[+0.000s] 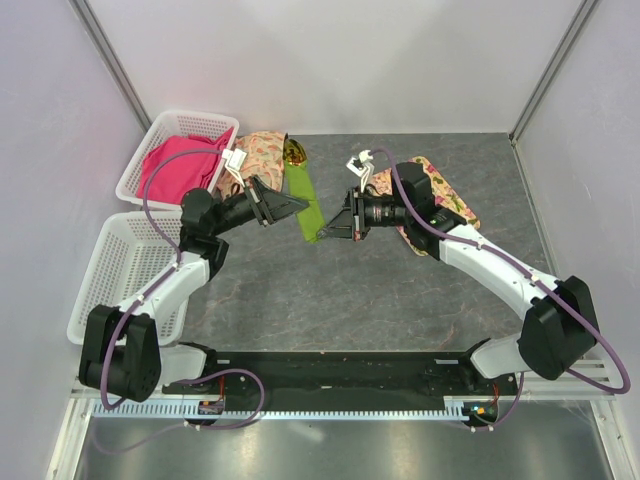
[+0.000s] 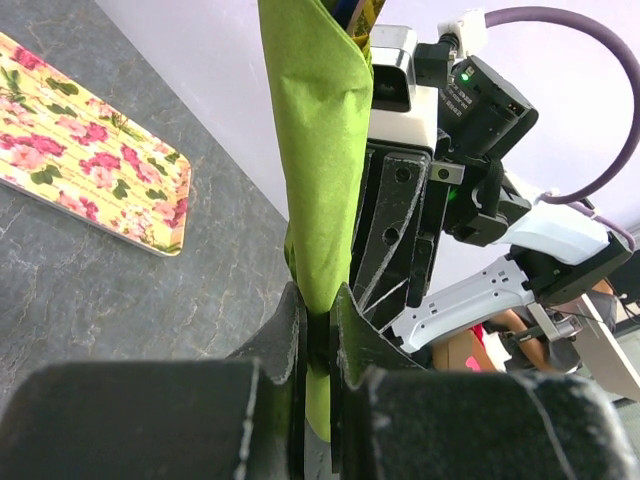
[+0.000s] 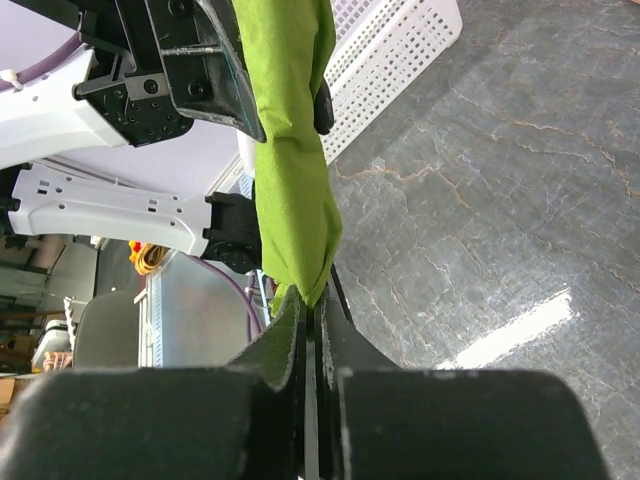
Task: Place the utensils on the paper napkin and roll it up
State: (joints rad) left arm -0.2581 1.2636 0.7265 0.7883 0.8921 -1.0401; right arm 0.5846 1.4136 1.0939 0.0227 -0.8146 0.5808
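The lime-green paper napkin (image 1: 305, 200) is rolled into a narrow tube and held off the table between both grippers. A shiny gold utensil end (image 1: 295, 151) sticks out of its far end. In the left wrist view, dark-blue and yellow tips (image 2: 358, 14) show at the top of the roll (image 2: 320, 150). My left gripper (image 1: 299, 205) (image 2: 318, 320) is shut on the roll's middle. My right gripper (image 1: 325, 233) (image 3: 312, 305) is shut on the near end of the roll (image 3: 290, 170). Most of each utensil is hidden inside.
A floral mat (image 1: 262, 150) lies behind the roll and another (image 1: 440, 200) lies under my right arm. A white basket (image 1: 178, 122) with a pink cloth (image 1: 185, 165) stands at the far left, and a second white basket (image 1: 115, 270) stands nearer.
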